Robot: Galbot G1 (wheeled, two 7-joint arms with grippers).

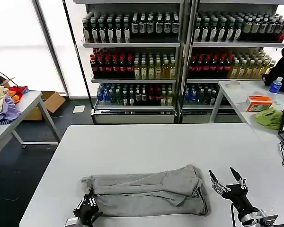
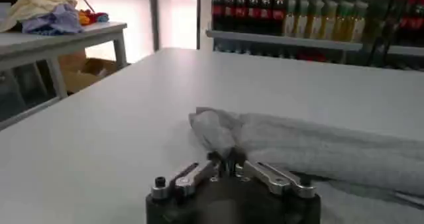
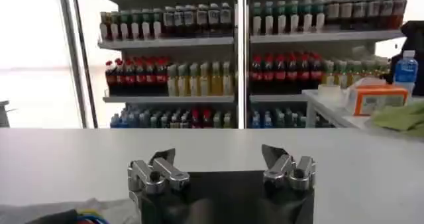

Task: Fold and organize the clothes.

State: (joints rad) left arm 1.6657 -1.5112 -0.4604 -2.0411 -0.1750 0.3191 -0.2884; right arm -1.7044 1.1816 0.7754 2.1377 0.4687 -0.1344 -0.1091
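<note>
One grey shirt lies rolled across the table's near edge, long axis left-right. Left wrist view: left gripper pinches its left end. Right wrist view: right gripper spread, empty, beside its right end.

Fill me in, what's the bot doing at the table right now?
It is folding a light grey cotton shirt, which lies bunched lengthwise on the white table. The left gripper is shut on the shirt's near left end, pinching the fabric. The right gripper sits open just off the shirt's right end, not touching it. The fold is unfinished.
</note>
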